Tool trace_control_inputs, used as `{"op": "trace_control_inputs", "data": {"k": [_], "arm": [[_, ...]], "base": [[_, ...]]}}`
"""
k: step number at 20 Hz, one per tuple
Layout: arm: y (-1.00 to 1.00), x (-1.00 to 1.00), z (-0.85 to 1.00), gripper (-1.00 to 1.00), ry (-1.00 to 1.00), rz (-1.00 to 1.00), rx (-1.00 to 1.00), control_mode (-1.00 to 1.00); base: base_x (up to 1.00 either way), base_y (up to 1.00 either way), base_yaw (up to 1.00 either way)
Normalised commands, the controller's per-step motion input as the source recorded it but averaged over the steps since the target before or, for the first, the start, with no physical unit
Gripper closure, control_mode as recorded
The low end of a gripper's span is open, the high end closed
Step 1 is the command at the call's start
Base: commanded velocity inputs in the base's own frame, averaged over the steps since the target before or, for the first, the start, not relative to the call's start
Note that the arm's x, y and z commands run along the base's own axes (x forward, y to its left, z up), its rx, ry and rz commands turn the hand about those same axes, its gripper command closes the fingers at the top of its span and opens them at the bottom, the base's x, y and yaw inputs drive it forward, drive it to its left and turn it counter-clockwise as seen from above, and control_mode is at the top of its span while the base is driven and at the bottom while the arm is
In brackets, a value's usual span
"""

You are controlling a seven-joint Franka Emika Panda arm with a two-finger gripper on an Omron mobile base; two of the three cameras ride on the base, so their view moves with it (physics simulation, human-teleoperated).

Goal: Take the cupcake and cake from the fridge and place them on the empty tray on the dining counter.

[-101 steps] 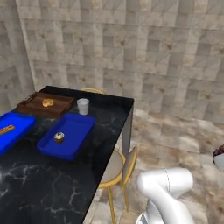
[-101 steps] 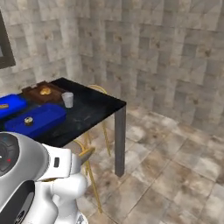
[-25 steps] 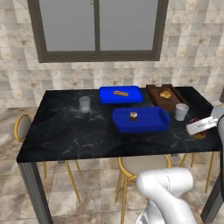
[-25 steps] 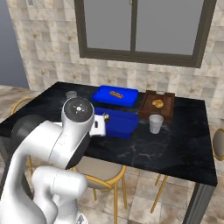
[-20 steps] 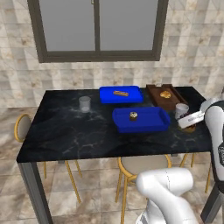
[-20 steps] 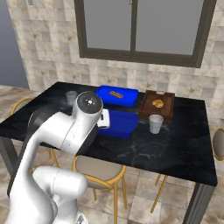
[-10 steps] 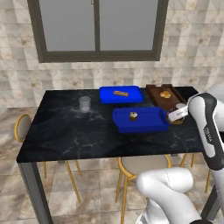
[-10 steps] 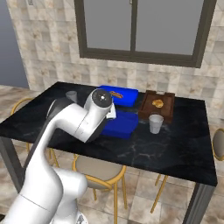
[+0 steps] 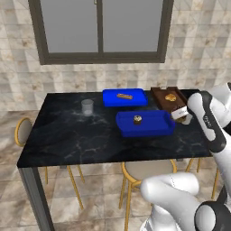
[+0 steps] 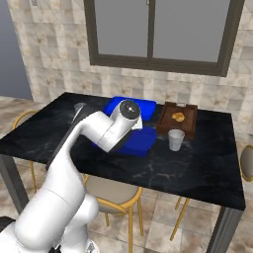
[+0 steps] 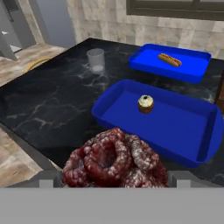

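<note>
1. Your pincer [image 11: 114,183] is holding the cake [image 11: 114,161] — the dark reddish knobbly round sits right between the finger tips at the bottom of the hand view, with the jaws spread wide around it.

2. The cupcake [image 11: 145,103] already stands in the tray [image 11: 183,131], upright, towards the tray's far-left part as the hand view shows it. From the left base view the cupcake [image 9: 137,119] sits near the middle of the tray [image 9: 155,128].

3. The relation your next move turns on: the tray lies ahead of the cake and slightly to the right in the hand view, its near rim just beyond the cake. The cake hangs over bare counter [image 11: 48,109], short of that rim, not yet over the tray floor.

4. The tray's long axis runs from far-left to near-right in the hand view. The wide bare stretch of blue floor is to the right of the cupcake — aim there, I'd judge, to keep the two well apart.

5. Mind the neighbours: a second blue tray with a hot dog [image 11: 169,59] lies behind, and a glass [image 11: 96,60] stands off to the left.

6. There is one arm only, reaching in from the counter's right end in the left base view.
</note>
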Motion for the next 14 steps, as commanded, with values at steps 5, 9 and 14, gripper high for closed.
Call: {"op": "trace_control_inputs", "data": {"k": [5,9,14], "arm": [[-0.2,0.63,-0.23,1.0,-0.03,0.0,0.0,-1.0],[0.0,0.41,-0.36,1.0,-0.03,0.0,0.0,-1.0],[0.01,0.36,-0.38,1.0,-0.03,0.0,0.0,-1.0]], "base": [[0.0,0.0,0.0],[0.0,0.0,0.0],[0.0,0.0,0.0]]}}
